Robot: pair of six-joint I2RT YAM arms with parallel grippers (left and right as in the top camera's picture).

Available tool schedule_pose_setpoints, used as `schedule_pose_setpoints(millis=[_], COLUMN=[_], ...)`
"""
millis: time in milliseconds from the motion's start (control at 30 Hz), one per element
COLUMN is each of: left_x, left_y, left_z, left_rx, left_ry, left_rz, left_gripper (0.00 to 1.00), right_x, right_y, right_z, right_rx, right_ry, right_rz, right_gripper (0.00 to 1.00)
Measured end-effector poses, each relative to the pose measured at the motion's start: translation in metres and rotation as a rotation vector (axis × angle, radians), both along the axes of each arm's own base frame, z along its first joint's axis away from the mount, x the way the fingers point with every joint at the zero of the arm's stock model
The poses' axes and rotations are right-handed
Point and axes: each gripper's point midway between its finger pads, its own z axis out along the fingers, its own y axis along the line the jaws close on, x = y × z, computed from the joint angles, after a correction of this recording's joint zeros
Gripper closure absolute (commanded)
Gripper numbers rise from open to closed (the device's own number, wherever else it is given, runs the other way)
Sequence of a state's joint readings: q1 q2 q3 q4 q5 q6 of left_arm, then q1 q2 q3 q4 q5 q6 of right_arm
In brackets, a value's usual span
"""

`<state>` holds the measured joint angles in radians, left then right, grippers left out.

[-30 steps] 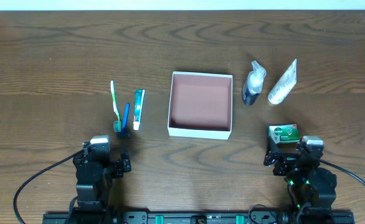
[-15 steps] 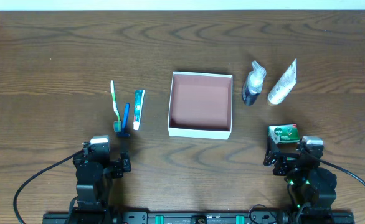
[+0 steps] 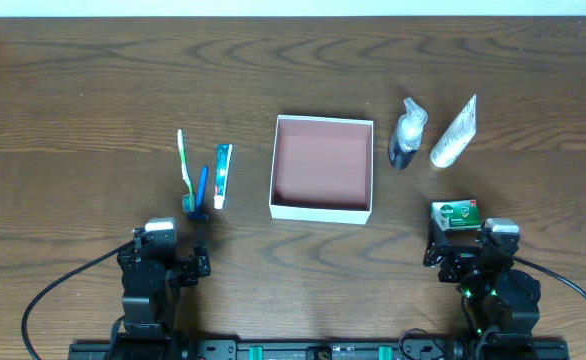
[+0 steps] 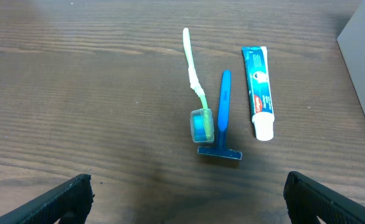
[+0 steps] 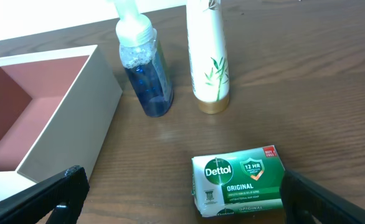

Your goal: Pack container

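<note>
Left fingers (image 4: 67,198): mine, spread wide at the near edge of the worktop (image 3: 93,90); one tip sits in each lower corner of my wrist view and there is nothing between them.
Right fingers (image 5: 64,190): also spread wide and holding nothing, low at the near edge.
Soap box (image 5: 240,181): green, lying flat with its label up, just ahead of my right fingers and not touched.
Razor (image 4: 223,118): blue, ahead of my left fingers, with its head toward me and its handle pointing away.
Toothbrush (image 4: 195,87): just left of the razor; its green-capped head is right beside the razor's head end and its pale handle runs away from me.
Toothpaste (image 4: 258,87): just right of the razor and roughly parallel to it, white cap toward me.
Container (image 3: 320,211): mid-worktop, between the toothpaste on my left and the spray bottle on my right; open-topped, with white walls and its reddish-brown floor showing.
Spray bottle (image 5: 144,68): clear with blue liquid, upright, just beyond the container's right far corner.
Tube (image 5: 208,56): white with a leaf print, close beside the bottle on its right; it appears to stand on its gold cap.
</note>
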<state>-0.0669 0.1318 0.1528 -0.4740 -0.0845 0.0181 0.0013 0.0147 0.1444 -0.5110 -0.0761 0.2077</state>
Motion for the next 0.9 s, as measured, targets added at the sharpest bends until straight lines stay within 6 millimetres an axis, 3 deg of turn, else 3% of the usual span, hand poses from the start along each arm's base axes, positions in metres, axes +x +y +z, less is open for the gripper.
schedule_pose_setpoints(millis=[600,900], left_x=[0.0,0.0], left_y=[0.0,0.0], left_z=[0.0,0.0], left_rx=[0.0,0.0], left_ry=[0.0,0.0], left_rz=[0.0,0.0], left_gripper=[0.02,0.02], right_x=[0.001,0.007], right_y=[0.0,0.007], right_z=[0.002,0.023], right_rx=[0.002,0.19], right_ry=[-0.007,-0.08], right_rz=[0.0,-0.024], right_gripper=[0.01,0.01])
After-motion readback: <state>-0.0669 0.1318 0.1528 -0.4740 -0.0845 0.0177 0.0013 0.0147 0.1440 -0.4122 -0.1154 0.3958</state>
